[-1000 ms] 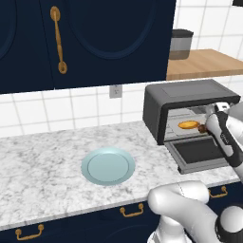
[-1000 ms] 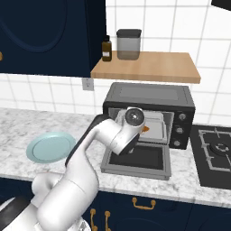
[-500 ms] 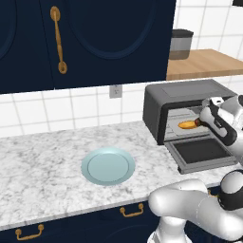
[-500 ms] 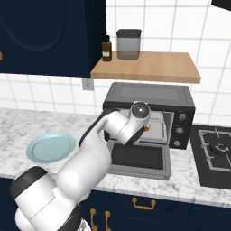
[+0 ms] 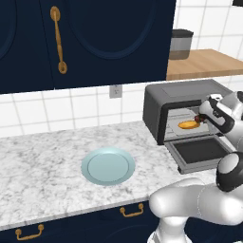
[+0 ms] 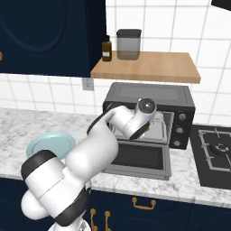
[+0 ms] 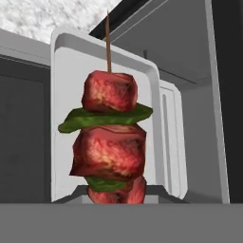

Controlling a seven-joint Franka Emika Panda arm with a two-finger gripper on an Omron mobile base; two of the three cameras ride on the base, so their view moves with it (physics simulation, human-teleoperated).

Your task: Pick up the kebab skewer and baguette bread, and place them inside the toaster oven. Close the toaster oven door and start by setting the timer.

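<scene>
A marble worktop (image 5: 42, 161) under navy cabinets carries the toaster oven (image 5: 182, 102), its toaster oven door (image 5: 199, 152) dropped flat. The baguette bread (image 5: 188, 125) already lies on the grey tray (image 7: 66, 61) inside. At the oven mouth the pincer (image 5: 203, 118) is clamped on the kebab skewer (image 7: 110, 142), stick pointing inward. Best to ease it deeper and low over bare tray beside the loaf, level, before letting go, clear of the door

Three views on the toaster oven (image 5: 190, 114)

Both base cameras look forward and down from behind, left and right of it, sharing its open front; the hand camera sits close, facing into its cavity.
</scene>
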